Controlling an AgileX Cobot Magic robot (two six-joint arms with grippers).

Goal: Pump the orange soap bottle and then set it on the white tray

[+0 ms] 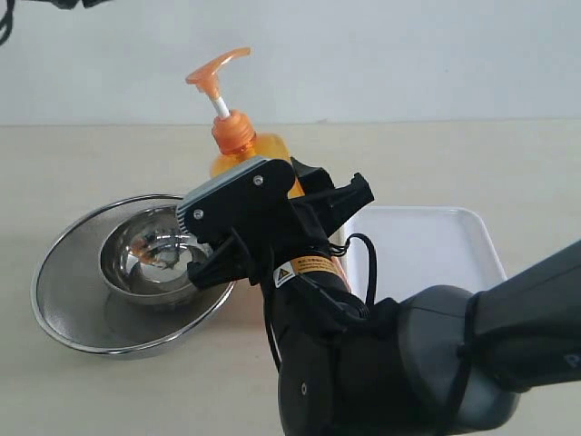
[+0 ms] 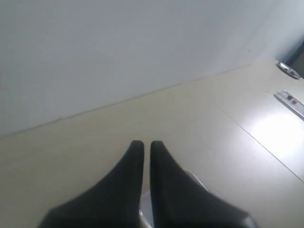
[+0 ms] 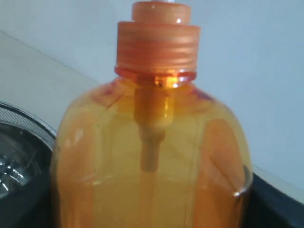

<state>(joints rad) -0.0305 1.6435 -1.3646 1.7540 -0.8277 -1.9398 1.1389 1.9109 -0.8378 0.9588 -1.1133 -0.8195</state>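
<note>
Right gripper (image 1: 272, 204) clamped on orange soap bottle (image 1: 238, 134), pump head (image 1: 218, 65) raised; left gripper (image 2: 144, 145) closed, elsewhere. Likely bracing stage; next needs downward press, then white tray (image 1: 427, 250).

- The bottle (image 1: 243, 163) is showing translucent, glossy orange plastic, its cap ribbed.
- The tray (image 1: 427, 241) is gleaming smooth, glossy white.
- The inner bowl (image 1: 150, 263) is shining like polished metal; the outer bowl (image 1: 77, 304) is looking duller and grainy.
- The worktop (image 1: 82, 163) is looking matt and pale.
</note>
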